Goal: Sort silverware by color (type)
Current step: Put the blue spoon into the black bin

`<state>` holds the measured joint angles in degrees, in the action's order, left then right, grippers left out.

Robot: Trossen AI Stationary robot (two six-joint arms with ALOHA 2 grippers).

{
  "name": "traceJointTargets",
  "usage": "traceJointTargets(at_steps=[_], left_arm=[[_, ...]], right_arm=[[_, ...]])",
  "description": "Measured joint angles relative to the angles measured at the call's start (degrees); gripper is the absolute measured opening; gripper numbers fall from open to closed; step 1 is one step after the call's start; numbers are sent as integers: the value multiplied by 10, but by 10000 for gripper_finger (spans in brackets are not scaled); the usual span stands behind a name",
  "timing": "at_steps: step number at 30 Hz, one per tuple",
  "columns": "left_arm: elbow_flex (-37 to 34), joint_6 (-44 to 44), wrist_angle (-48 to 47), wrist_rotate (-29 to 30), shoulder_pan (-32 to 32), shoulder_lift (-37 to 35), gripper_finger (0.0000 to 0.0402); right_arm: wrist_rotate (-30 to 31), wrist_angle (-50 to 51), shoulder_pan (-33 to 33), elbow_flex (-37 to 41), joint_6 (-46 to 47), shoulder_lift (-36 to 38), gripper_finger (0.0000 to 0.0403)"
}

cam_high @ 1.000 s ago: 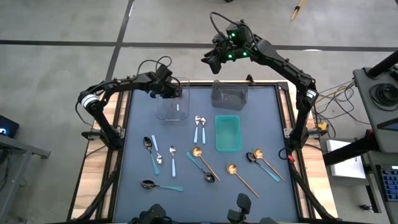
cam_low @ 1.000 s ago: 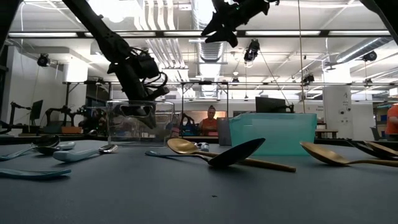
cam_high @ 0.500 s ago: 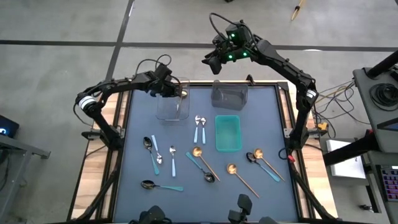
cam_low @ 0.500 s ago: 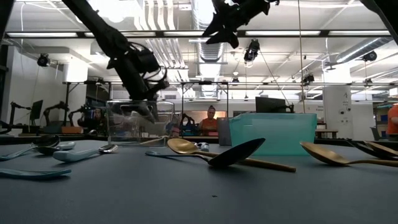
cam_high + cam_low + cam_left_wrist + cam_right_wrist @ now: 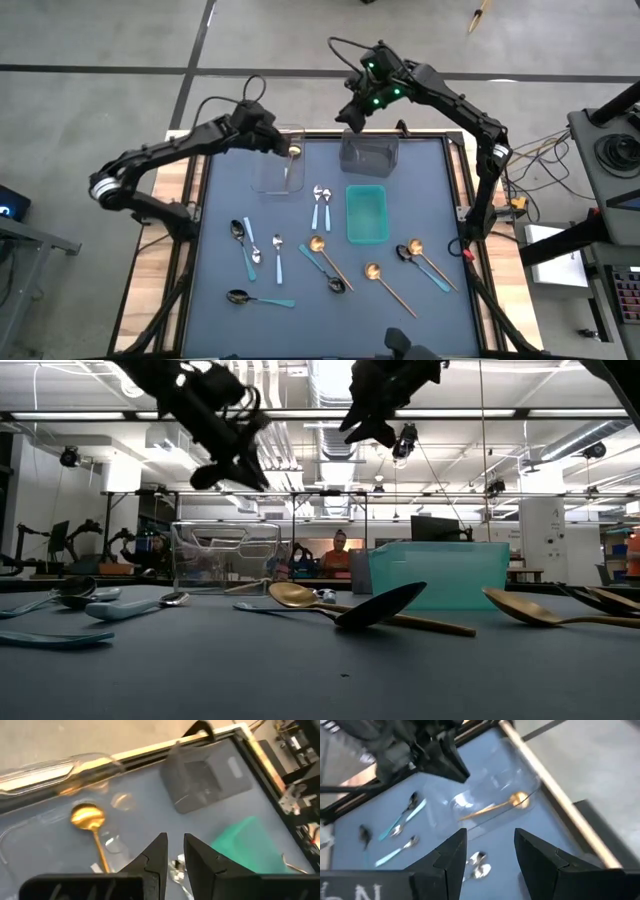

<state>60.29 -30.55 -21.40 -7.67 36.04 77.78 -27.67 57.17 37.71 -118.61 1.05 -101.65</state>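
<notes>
Two narrowly parted fingers are seen on the left gripper, nothing held, raised above the clear bin; a second ago it was lowered inside. One gold spoon lies in that bin. The right gripper, open and empty, hangs near the grey bin. Other spoons are scattered on the table around the teal bin.

One spoon is lying inside the bin at the tabletop's back left, another bin is sitting at back centre, and a third bin is sitting just in front of that one. The remaining spoons are lying spread across the tabletop in front of the bins. The left hand is hanging over the back-left bin, the right hand above the back-centre bin.
</notes>
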Motion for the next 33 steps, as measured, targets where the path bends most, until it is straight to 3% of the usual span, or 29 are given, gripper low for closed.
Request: traceJointTargets(at_steps=[7,13,23,33], left_arm=[[0,-18,1,71,-98,-51,45],[0,10,-5,69,-136,-74,45],[0,114,-64,-70,-143,-139,45],[0,150,-71,-69,-157,-215,45]], right_arm=[[-28,68,-16,0,27,3,155],[-23,132,-66,0,91,16,155],[28,140,-231,1,293,19,155],[44,157,-383,6,479,18,138]])
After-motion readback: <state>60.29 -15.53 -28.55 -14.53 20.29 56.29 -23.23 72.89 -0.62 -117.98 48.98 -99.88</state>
